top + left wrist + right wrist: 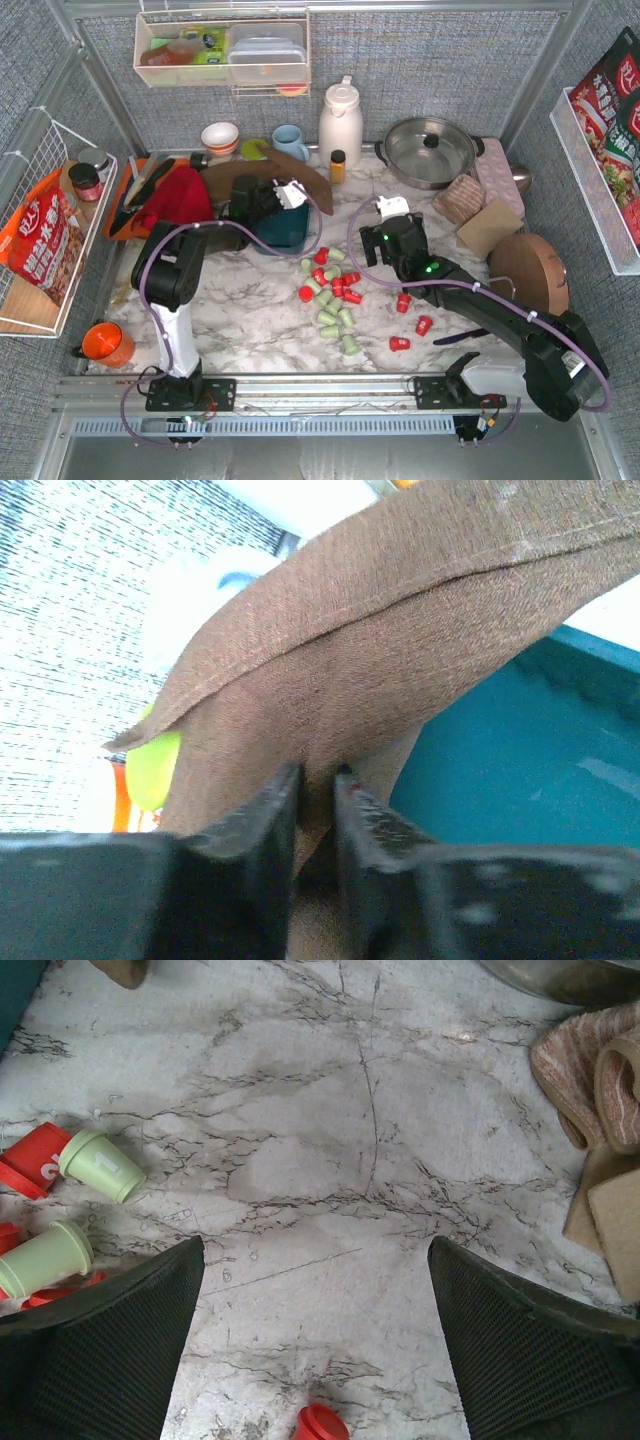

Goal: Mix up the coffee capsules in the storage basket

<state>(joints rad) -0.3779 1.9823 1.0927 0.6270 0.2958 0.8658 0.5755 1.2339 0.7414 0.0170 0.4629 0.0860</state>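
The teal storage basket (pixel 285 230) sits left of centre, partly under my left arm; its bare teal inside shows in the left wrist view (pixel 520 750). Several red and mint-green coffee capsules (pixel 330 290) lie loose on the marble right of it, with three red ones (pixel 403 300) further right. My left gripper (pixel 272 193) is shut on a fold of brown cloth (pixel 400 610) above the basket's edge. My right gripper (pixel 315 1245) is open and empty above bare marble, beside the capsules; a red capsule (pixel 322 1425) lies below it and green ones (pixel 100 1165) to its left.
A steel pot (pixel 430 150), folded cloths (pixel 465 200) and a round wooden board (pixel 530 265) stand at the right. A white jug (pixel 340 120), blue mug (pixel 290 142), amber bottle (pixel 338 165) and bowl (pixel 220 137) line the back. An orange tray (pixel 125 205) and orange cup (pixel 105 343) are at the left.
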